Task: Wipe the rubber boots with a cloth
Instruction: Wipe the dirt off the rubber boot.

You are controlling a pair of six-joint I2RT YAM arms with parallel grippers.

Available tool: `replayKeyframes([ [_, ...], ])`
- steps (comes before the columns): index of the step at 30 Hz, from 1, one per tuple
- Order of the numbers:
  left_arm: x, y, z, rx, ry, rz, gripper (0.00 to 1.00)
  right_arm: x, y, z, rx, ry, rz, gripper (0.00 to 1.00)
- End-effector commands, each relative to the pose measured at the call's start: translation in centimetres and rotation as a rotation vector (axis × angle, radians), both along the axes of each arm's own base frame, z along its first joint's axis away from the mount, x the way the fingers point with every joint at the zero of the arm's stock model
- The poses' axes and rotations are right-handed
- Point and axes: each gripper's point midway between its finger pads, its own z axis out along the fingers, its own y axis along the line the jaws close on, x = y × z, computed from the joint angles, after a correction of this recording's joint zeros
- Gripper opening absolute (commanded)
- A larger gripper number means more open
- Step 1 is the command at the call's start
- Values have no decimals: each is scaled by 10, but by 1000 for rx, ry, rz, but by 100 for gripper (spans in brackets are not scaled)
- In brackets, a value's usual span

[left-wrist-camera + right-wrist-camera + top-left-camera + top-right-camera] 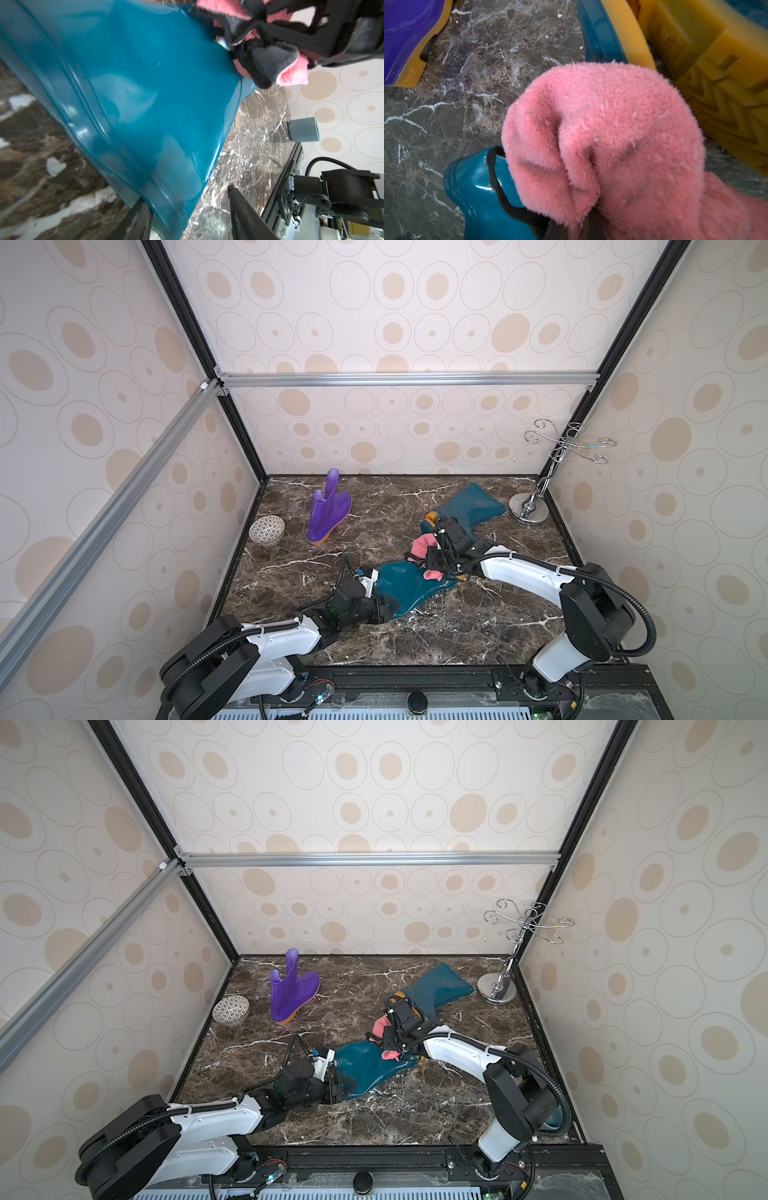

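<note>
**Pink cloth meets the foot of the near teal boot**

The near teal boot [397, 587] lies on its side in the middle of the marble tabletop [457, 635]. Its open shaft points near-left and its foot points right.

The right tool [432, 562] reaches in from the right and is clamped tight on the pink cloth [419, 546]. The cloth bulges out beyond it in a fluffy bunch. A loose corner hangs down and touches the foot end of that boot. The left wrist view shows the cloth's dark edging and grey reverse right at the boot's edge.

The left tool [384, 608] sits at the shaft opening of the same boot, with its jaws apart. In the left wrist view one finger [137, 218] lies by the rim of the shaft. The other finger [241, 207] stands off to the side with bare marble between it and the boot, so nothing is gripped.

The far teal boot [469, 506] lies on its side at the far right. Its yellow sole faces the centre and its shaft points toward the chrome stand [528, 508] in the far right corner.

The purple boot [328, 510] is at the far left, well apart from both arms. A patterned bowl [267, 529] sits just to its left.
</note>
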Motion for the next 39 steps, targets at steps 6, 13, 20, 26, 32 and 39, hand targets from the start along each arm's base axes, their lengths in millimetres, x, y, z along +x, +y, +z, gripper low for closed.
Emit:
replayKeyframes([
  [6,4,-18,12,-117,4,-9,30,-9,-1,-10,3,45,-16,0],
  [13,4,-10,6,-76,-26,-3,0,-11,-6,0,-2,19,-13,0],
  [20,0,20,-8,23,-30,49,0,-13,11,5,27,77,96,0],
  [26,-5,42,-20,58,-24,81,0,-68,75,6,120,59,364,0],
  [32,-9,39,-26,50,-19,49,0,-66,135,-1,240,110,433,0],
  [39,-16,48,-32,51,-16,66,0,-18,157,-20,204,88,327,0],
])
